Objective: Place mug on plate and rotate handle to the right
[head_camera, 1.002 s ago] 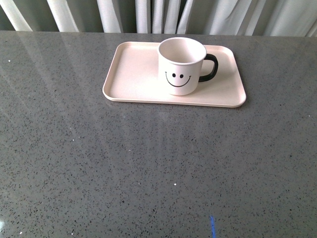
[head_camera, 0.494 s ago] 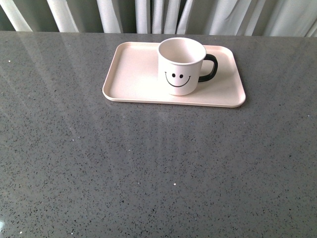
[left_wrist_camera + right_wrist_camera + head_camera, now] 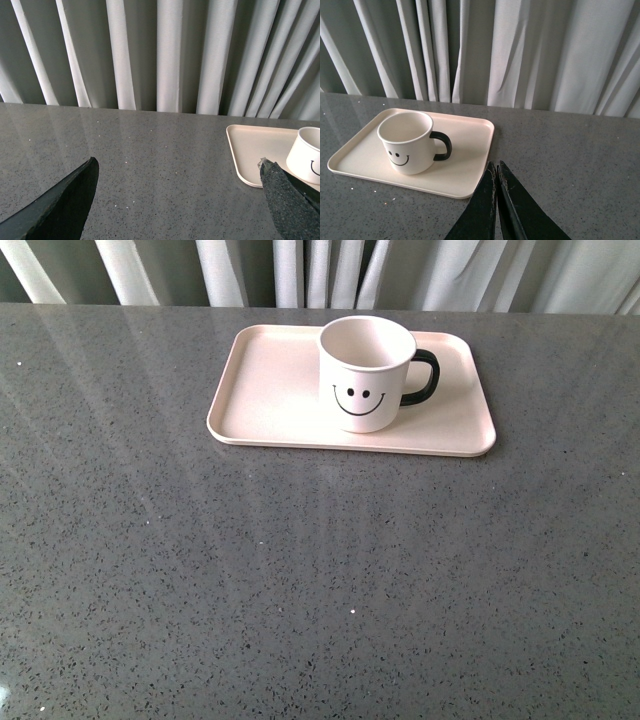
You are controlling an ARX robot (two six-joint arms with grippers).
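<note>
The cream-white mug with a black smiley face stands upright on the pale pink plate, right of the plate's middle. Its black handle points right. Neither gripper shows in the front view. In the left wrist view my left gripper is open and empty over bare table, with the plate and mug off to one side. In the right wrist view my right gripper is shut and empty, its tips by the plate's near corner, apart from the mug and handle.
The grey speckled table spreads wide in front of the plate. Pale curtains hang just behind the table's far edge, close behind the plate.
A small blue mark at the bottom edge of the front view earlier is gone. The mug and plate have not moved.
</note>
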